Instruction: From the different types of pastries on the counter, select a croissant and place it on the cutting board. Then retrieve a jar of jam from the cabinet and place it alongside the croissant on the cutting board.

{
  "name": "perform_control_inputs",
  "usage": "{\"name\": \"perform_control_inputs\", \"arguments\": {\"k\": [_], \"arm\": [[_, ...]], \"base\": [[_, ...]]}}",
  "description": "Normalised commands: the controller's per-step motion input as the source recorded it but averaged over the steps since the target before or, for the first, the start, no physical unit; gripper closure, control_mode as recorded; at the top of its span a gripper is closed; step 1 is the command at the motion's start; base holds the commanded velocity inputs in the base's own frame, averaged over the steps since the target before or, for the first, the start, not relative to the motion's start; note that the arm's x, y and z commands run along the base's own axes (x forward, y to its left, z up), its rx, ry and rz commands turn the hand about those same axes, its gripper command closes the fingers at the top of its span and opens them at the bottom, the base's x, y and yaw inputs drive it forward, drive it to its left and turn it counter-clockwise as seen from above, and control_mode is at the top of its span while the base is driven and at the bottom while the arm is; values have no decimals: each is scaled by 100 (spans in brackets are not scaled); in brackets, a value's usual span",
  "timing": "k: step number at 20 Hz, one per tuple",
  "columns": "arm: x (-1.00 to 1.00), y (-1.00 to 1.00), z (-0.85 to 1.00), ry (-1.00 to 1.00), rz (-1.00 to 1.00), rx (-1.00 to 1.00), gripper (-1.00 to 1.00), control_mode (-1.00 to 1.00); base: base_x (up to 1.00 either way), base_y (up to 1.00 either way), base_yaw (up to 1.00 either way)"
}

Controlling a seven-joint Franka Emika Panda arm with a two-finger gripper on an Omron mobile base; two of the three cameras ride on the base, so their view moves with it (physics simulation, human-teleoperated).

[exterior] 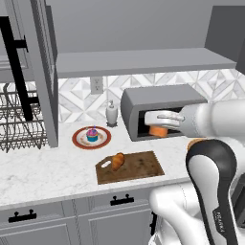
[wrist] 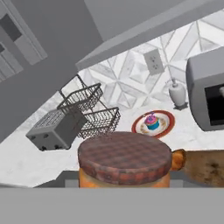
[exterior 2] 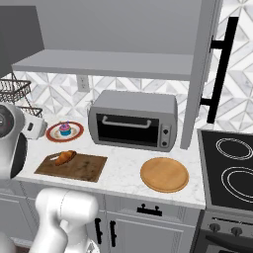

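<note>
My gripper [exterior: 156, 125] is shut on the jar of jam [exterior: 158, 131], an orange jar held in the air in front of the toaster oven. In the hand view its dark reddish-brown lid [wrist: 124, 156] sits right at the fingers and hides them. The golden croissant [exterior: 117, 161] [exterior 2: 65, 157] lies on the left end of the dark brown cutting board [exterior: 139, 167] [exterior 2: 84, 167], below and left of the gripper. The grey cabinet shelf [exterior: 143, 61] [exterior 2: 108, 64] is above, with its door swung open. The cupcake [exterior: 92, 134] [wrist: 152, 121] sits on a red-rimmed plate.
A grey toaster oven [exterior 2: 133, 123] stands behind the board. A white soap bottle [exterior: 112, 114] is by the wall, and a wire dish rack [exterior: 19, 122] stands at the left. A round tan plate [exterior 2: 164, 174] and a black stove [exterior 2: 232, 168] are to the right.
</note>
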Motion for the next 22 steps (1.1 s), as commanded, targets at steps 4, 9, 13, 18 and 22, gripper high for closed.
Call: {"name": "perform_control_inputs", "arguments": {"k": [4, 9, 13, 18, 22], "arm": [[42, 34, -86, -8, 14, 2, 100, -100], [42, 11, -94, -9, 21, 5, 100, -100], [36, 3, -88, -11, 24, 6, 100, -100], [32, 3, -74, -14, 24, 2, 100, -100], [19, 0, -67, -16, 18, 0, 100, -100]], "base": [[0, 0, 0], [0, 0, 0], [0, 0, 0], [0, 0, 0], [0, 0, 0]]}}
